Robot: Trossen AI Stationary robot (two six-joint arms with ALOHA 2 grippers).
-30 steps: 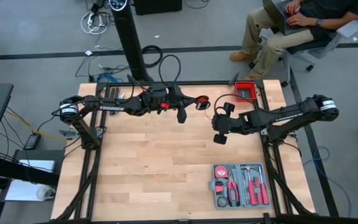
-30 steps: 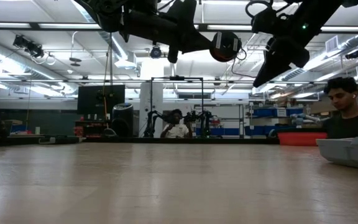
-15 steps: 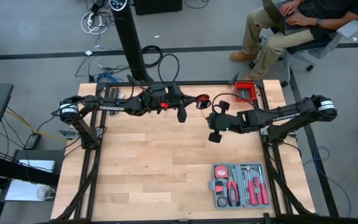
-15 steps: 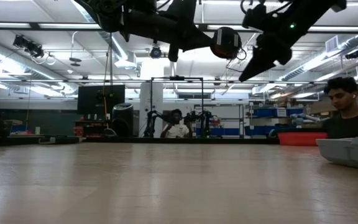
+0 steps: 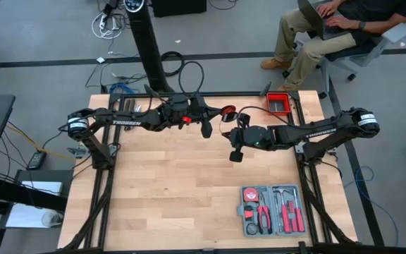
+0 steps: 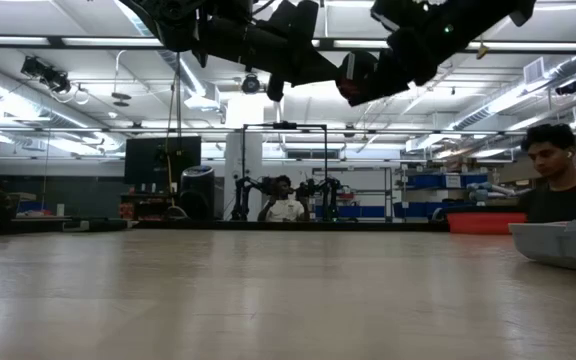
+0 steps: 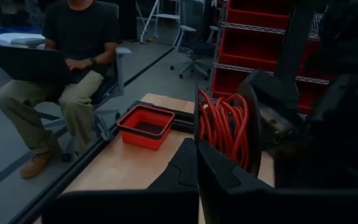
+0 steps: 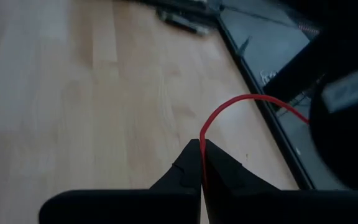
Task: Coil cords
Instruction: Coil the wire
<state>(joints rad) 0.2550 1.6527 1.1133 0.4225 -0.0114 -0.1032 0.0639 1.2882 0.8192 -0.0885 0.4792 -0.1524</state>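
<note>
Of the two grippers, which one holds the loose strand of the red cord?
The right gripper: shut on the red cord, whose strand arcs away. The left gripper holds the coiled bundle.

Both arms are matte black, built of slim jointed links with white lettering along the forearms. Looped black cables run beside them. Each pincer point(image 7: 196, 163) point(image 8: 201, 163) ends in two dark, wedge-shaped fingers.

The red cord point(image 8: 241, 102) runs behind a blurred dark shape point(image 8: 347, 118) — its far end hidden.
</note>
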